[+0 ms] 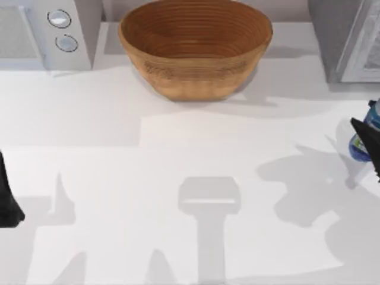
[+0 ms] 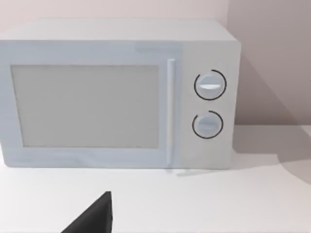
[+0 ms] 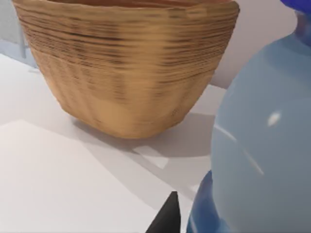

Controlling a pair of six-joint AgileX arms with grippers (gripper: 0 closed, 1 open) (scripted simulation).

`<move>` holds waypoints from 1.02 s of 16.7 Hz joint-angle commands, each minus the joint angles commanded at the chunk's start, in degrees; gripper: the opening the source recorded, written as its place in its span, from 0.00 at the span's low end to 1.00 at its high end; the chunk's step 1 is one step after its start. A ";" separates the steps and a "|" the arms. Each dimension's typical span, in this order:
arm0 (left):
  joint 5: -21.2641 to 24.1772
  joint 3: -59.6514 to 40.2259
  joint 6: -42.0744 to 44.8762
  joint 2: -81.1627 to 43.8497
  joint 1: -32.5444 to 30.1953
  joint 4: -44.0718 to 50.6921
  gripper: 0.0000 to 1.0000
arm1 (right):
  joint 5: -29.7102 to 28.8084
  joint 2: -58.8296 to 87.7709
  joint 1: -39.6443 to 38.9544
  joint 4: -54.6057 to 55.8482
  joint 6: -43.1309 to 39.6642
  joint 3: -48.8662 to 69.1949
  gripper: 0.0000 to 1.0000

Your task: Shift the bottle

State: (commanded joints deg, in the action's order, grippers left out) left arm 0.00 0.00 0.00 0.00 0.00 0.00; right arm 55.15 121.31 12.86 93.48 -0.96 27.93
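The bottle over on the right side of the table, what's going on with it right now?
The right gripper is at the bottle, at the table's right edge; whether it has a grip can't be told. In the right wrist view the bottle looms close, with the woven bowl beyond it. The left gripper sits parked at the left edge, facing the microwave.

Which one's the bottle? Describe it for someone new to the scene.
Start at the big woven bowl at the table's back, then go to the table's right edge. The bottle sits there beside the right gripper: small, clear plastic, blue cap, unlike the brown bowl.
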 joint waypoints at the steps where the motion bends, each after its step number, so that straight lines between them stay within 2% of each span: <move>1: 0.00 0.00 0.00 0.00 0.00 0.00 1.00 | 0.09 -0.05 0.08 0.05 -0.01 -0.06 0.00; 6: 0.00 0.00 0.00 0.00 0.00 0.00 1.00 | -0.48 1.06 -0.94 0.09 0.07 0.86 0.00; 13: 0.00 0.00 0.00 0.00 0.00 0.00 1.00 | -7.40 10.57 -7.33 1.96 -0.17 8.44 0.00; 17: 0.00 0.00 0.00 0.00 0.00 0.00 1.00 | -8.42 12.00 -8.27 2.24 -0.20 9.55 0.00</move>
State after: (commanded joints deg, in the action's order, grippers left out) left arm 0.00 0.00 0.00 0.00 0.00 0.00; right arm 46.73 133.32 4.59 95.72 -1.16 37.49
